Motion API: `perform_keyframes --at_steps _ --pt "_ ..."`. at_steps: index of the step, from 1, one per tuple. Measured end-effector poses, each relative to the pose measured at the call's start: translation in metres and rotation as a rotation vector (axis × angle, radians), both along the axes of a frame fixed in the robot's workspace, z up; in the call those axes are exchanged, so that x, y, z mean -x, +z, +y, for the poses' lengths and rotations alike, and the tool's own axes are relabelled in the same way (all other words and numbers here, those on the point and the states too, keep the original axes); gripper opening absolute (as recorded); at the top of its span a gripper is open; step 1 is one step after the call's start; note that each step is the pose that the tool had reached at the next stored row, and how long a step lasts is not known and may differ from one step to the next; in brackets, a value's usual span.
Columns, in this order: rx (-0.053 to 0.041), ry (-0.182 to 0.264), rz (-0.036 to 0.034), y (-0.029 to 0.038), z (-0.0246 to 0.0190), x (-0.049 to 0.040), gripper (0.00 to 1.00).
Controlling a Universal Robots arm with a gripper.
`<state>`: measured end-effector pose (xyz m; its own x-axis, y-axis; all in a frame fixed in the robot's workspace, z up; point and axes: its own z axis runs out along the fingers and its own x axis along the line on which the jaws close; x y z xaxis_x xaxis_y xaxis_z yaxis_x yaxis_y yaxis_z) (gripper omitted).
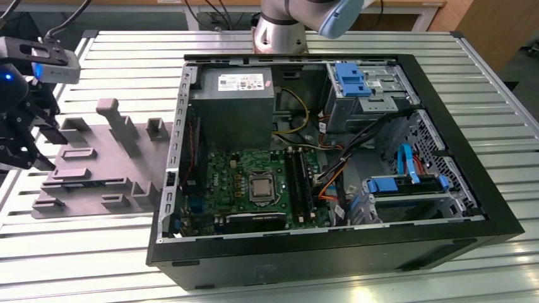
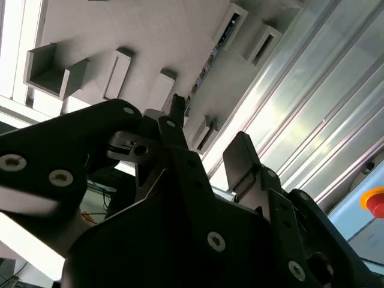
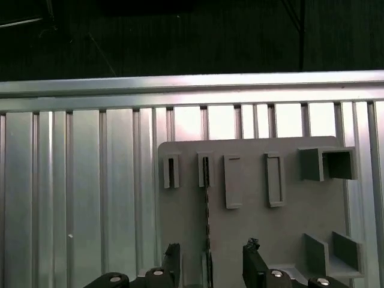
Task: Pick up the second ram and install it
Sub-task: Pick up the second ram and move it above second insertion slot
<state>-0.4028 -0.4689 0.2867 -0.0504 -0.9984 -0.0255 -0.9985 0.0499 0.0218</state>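
The gripper (image 3: 211, 251) hangs with fingers spread, one each side of the second ram (image 3: 207, 210) standing in the gray holder (image 3: 249, 180)

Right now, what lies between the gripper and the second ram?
Nothing. In the first wrist view the open gripper sits over the second ram, which stands on edge in the gray holder; the stretch between them is bare.

Gripper (image 1: 24, 148) sits at the exterior view's far left, well apart from the arm's base column (image 1: 278, 31) at the far edge of the table, and points downward. In both wrist views the gripper (image 3: 213, 264) (image 2: 209, 123) is seen from behind. Its two black fingers (image 3: 254, 261) are spread, with an open gap between the tips.
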Motion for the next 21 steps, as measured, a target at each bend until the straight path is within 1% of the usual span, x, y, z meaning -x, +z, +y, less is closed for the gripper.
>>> perform_keyframes --at_steps 1,3,4,10,16,18,19,21 --pt "-0.0003 0.001 0.0000 -0.0018 0.0000 0.0001 0.52" --pt "-0.0005 0.003 -0.0001 -0.0054 0.0000 0.0007 0.52" --pt "-0.0005 0.004 0.0000 -0.0072 0.0000 0.0013 0.45" --pt "-0.0004 0.005 0.0000 -0.0181 0.0000 0.0039 0.45" --pt "-0.0005 0.006 0.0000 -0.0291 0.0000 0.0041 0.45" --pt "-0.0005 0.007 0.0000 -0.0328 0.0000 0.0041 0.44" --pt "-0.0005 0.006 -0.0001 -0.0346 0.0000 0.0041 0.36" --pt "-0.0005 0.007 0.0000 -0.0382 0.0000 0.0042 0.36"
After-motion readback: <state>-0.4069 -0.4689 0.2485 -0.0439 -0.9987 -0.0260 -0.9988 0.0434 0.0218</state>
